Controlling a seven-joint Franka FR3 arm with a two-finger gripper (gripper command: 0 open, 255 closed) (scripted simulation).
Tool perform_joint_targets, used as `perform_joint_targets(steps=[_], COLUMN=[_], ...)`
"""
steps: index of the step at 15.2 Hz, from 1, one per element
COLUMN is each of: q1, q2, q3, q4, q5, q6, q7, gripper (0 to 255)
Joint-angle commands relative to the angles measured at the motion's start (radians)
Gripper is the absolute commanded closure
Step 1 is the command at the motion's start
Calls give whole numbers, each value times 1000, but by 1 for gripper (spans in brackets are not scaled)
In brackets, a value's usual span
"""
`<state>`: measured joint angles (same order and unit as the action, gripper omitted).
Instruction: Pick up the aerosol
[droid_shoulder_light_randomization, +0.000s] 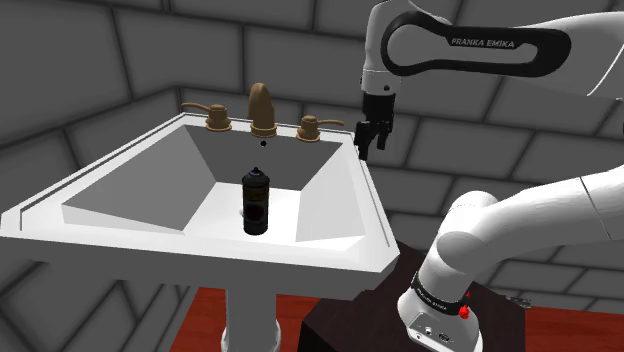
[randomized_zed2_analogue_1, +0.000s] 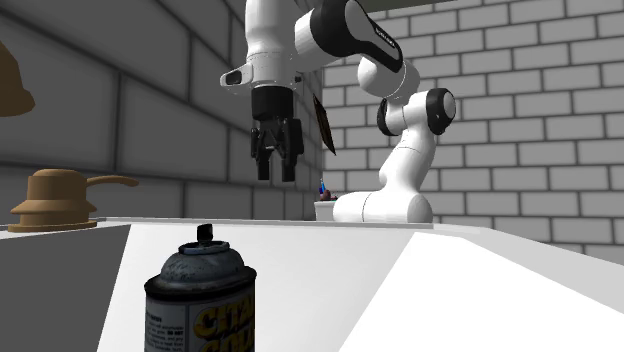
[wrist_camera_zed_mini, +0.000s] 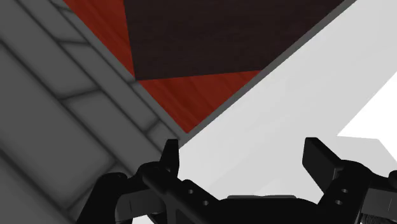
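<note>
One dark aerosol can (droid_shoulder_light_randomization: 257, 200) stands upright in the white sink (droid_shoulder_light_randomization: 372, 215) basin — probably light, rigid, slick and round, so grip mid-body below the cap — hand (droid_shoulder_light_randomization: 372, 144) open and empty above the rim, well apart from it.

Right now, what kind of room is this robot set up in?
Most likely a bathroom: a white pedestal sink with a brown faucet and two lever handles, backed by grey block walls. A dark aerosol can stands in its basin.
</note>
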<state>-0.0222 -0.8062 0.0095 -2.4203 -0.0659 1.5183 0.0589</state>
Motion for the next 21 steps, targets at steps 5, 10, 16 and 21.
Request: perform_joint_targets(steps=[5,10,16,21], q1=[64,151,269,387], q2=[41,111,214,305], q3=[-17,-37,-61,-89], q4=[-54,-98,-121,-119], q5=[16,46,104,176], q6=[193,429,695,894], q7=[-107,-245,-429,-604], gripper=[0,0,0,0])
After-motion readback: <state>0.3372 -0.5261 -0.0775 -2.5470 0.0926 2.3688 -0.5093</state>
